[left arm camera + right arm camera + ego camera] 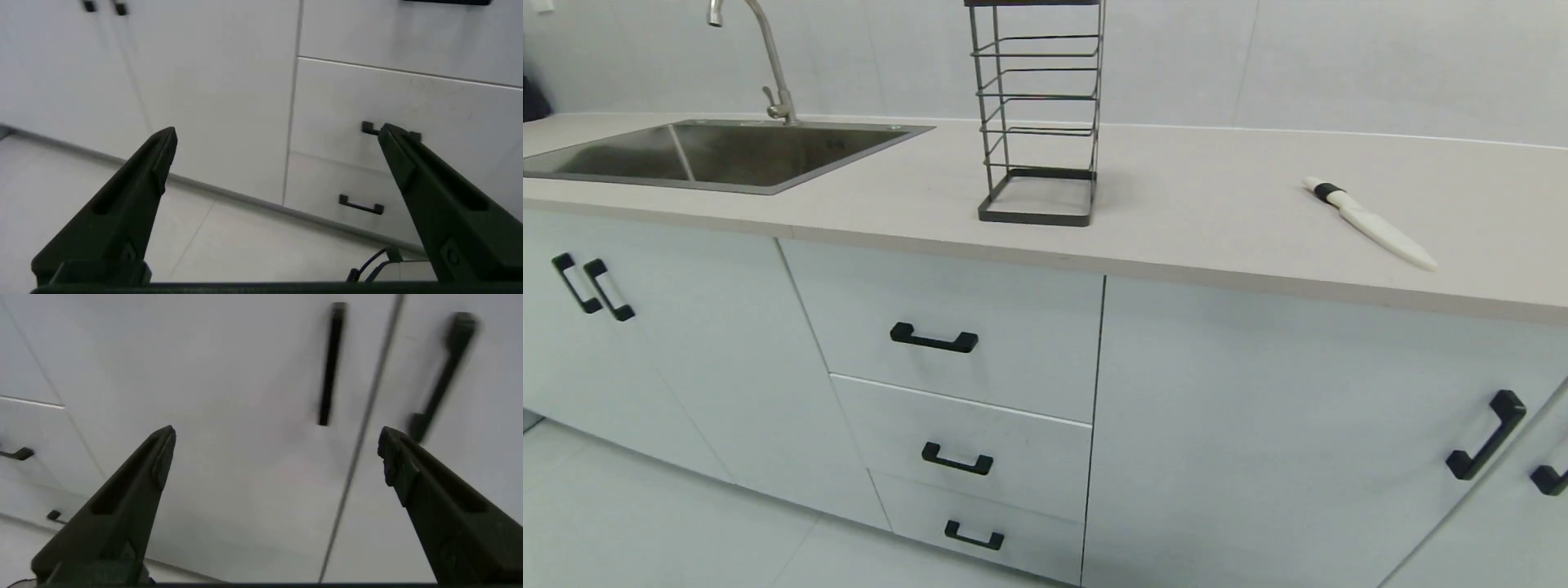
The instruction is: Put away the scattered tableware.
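Knife (1368,222): right side of desk (1217,180), near front edge. My left claw (276,131) and right claw (278,433): wide open, empty. Risk: a glancing touch pushes knife off.

I see a plain white knife (1368,222) with one black band, far right; a black wire rack (1036,219) mid-counter; a pale beige stone countertop (1217,188); white cabinet fronts (727,367) with black bar handles (934,340); and a grey steel sink (768,189) at left.

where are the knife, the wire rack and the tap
knife (1372,222), head view, middle of its white length
wire rack (1033,219), head view, front bar of its base
tap (771,57), head view, its curved neck
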Available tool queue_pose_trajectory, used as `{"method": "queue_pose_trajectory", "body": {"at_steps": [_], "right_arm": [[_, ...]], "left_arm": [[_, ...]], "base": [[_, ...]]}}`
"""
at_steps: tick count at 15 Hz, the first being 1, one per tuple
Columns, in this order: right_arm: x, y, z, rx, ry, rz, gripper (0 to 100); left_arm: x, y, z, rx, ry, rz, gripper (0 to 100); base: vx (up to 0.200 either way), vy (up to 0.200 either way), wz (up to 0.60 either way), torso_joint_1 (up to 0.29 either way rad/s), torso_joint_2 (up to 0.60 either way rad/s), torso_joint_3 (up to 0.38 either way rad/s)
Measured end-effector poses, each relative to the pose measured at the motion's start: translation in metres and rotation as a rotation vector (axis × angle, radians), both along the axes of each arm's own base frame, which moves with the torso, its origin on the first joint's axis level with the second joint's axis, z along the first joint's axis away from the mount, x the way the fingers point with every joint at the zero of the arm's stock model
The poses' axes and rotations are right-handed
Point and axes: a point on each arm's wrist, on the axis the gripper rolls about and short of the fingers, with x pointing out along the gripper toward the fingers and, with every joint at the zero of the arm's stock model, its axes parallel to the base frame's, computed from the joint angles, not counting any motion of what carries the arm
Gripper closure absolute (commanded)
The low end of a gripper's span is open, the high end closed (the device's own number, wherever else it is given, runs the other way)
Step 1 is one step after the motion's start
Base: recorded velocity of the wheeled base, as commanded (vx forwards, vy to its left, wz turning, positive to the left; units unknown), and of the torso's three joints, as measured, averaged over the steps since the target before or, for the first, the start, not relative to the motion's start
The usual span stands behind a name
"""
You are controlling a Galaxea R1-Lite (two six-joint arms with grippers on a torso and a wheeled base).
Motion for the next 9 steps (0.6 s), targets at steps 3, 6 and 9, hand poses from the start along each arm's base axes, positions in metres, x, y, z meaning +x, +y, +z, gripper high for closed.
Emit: {"method": "queue_pose_trajectory", "body": {"at_steps": [3, 6, 9], "right_arm": [[0.0001, 0.0000, -0.0003, 0.000, 0.002, 0.001, 0], [0.0000, 0.0000, -0.0001, 0.001, 0.000, 0.000, 0], [0.0000, 0.0000, -0.0002, 0.002, 0.001, 0.000, 0]], "left_arm": [[0.0000, 0.0000, 0.0001, -0.001, -0.001, 0.001, 0], [0.0000, 0.0000, 0.0000, -0.003, 0.000, 0.001, 0], [0.0000, 0.0000, 0.0000, -0.005, 0.000, 0.002, 0]], "base": [[0.000, 0.000, -0.40, -0.002, 0.00, 0.002], [0.000, 0.000, -0.20, 0.001, 0.00, 0.001], [0.000, 0.000, -0.40, 0.002, 0.00, 0.003]]}}
